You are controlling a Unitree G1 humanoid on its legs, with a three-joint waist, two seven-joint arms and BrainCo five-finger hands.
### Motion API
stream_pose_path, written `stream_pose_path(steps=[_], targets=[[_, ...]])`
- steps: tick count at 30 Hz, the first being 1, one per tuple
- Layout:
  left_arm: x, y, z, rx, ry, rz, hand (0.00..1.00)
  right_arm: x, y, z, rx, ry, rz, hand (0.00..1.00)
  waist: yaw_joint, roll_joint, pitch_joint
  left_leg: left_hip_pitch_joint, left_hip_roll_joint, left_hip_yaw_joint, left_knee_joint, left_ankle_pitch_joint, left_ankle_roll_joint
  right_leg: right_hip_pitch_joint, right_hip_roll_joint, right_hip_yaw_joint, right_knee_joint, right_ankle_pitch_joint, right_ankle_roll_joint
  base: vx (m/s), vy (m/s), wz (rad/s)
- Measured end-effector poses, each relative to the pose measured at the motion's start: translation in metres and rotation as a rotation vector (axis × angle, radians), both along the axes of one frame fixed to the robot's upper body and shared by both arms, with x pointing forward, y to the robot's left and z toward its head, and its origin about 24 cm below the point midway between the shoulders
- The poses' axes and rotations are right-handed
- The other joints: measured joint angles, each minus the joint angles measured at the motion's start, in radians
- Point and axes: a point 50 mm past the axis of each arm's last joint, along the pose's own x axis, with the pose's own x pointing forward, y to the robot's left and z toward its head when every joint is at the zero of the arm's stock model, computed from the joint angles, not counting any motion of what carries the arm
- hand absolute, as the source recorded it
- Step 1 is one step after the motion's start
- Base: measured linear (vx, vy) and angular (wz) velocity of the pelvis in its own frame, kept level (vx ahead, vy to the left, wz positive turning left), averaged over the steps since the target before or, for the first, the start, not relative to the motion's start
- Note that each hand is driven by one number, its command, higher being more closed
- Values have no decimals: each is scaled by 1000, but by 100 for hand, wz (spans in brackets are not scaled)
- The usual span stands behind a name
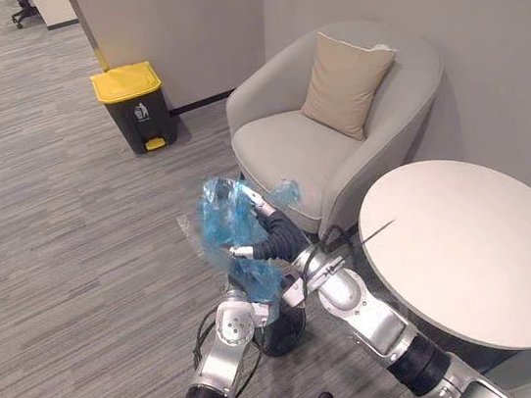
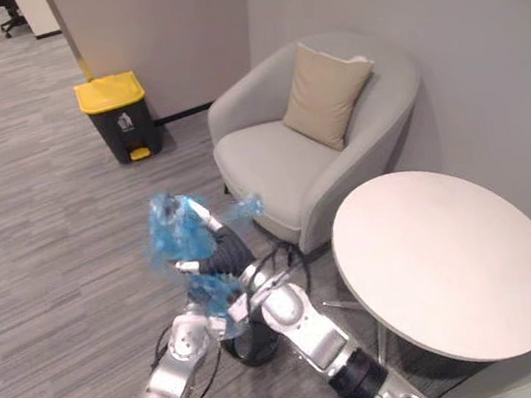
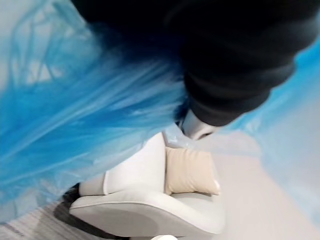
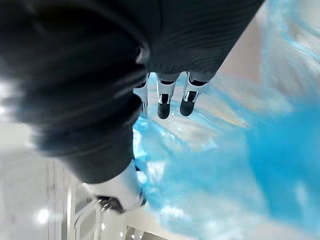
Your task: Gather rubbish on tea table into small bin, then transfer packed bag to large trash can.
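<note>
A crumpled blue plastic bag [image 1: 233, 225] is held in the air above the floor, in front of the armchair and to the left of the tea table. My right hand [image 1: 277, 238] is open at its upper part, with fingers and thumb spread wide. My left hand [image 1: 264, 307] is closed on the bag's lower part, its fingers hidden by blue film [image 3: 75, 115]. Below both hands a small dark bin [image 1: 285, 335] stands on the floor. The large trash can [image 1: 137, 106], dark grey with a yellow lid, stands by the far wall.
The round white tea table [image 1: 470, 249] is at the right, close to my right arm. A grey armchair [image 1: 336, 139] with a beige cushion [image 1: 346, 84] stands just behind the bag. Grey carpet [image 1: 65, 247] stretches open to the left, towards the trash can.
</note>
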Motion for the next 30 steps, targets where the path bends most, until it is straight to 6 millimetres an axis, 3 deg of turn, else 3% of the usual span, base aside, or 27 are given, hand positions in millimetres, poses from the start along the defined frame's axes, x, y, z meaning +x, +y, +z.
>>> stream_pose_path(steps=[8, 16, 24, 30], targets=[[-5, 11, 15, -58, -85, 40, 100, 3, -36, 12, -127, -221, -272, 0, 1, -2, -6, 10, -11, -3, -1, -3, 3, 12, -7, -4, 0, -15, 14, 4, 4, 2], [-14, 22, 10, -71, -64, 77, 100, 5, -68, 7, -153, -233, -453, 0, 1, -1, -8, 10, -12, -4, -1, -3, 4, 12, -7, -5, 0, -15, 14, 0, 0, 0], [-17, 23, 7, -88, -41, 57, 100, 5, -71, -1, -211, -154, -313, 0, 2, -2, -12, 9, -9, -8, -1, -2, 4, 14, -9, -7, 0, -15, 15, 0, 0, 0], [-18, 22, 6, -88, -33, 31, 100, 2, -67, -51, -461, 40, -83, 0, 3, -5, -15, 8, -9, -20, -1, -2, 5, 19, -12, -18, 0, -12, 10, 0, 0, 6]])
